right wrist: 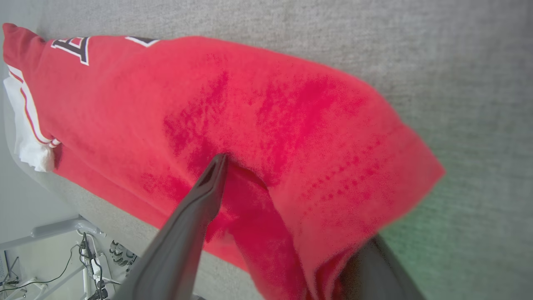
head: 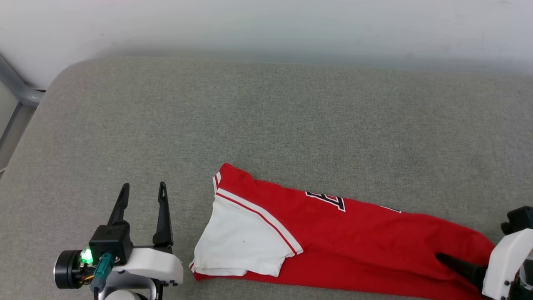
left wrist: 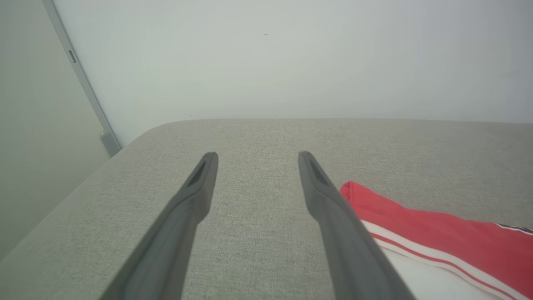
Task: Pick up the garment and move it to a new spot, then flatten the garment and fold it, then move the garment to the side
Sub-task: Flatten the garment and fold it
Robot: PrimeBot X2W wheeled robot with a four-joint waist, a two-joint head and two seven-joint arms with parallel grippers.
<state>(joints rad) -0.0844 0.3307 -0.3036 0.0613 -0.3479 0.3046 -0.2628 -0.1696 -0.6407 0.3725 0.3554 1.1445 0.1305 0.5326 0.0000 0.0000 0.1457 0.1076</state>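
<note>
Both pairs of jaws stand wide apart. From where I stand, the left gripper (head: 143, 186) hovers empty over the grey upholstered cushion (head: 266, 116) near its front left corner, its two dark fingers pointing toward the white wall (head: 266, 25) and a small green light (head: 86, 255) glowing on its wrist. It sits just beside the T-shirt (head: 354, 233) without touching it; in the left wrist view the red shoulder and striped trim lie right next to the gripper's right-hand finger. The red T-shirt lies on the cushion as a long, narrow band running from about the middle of the front edge out to the right. Its white sleeve (head: 241, 241) is spread on top at the left end, and part of the black-and-white lettering (head: 329, 201) peeks along the far edge. The right gripper (right wrist: 266, 162) is at the band's right end, straddling the cloth. One finger (right wrist: 204, 196) rests on top of the red fabric, while the other is mostly hidden beneath a raised fold. The cloth is between the fingers but not pinched. A grey metal frame (head: 16, 89) stands past the cushion's left corner.
</note>
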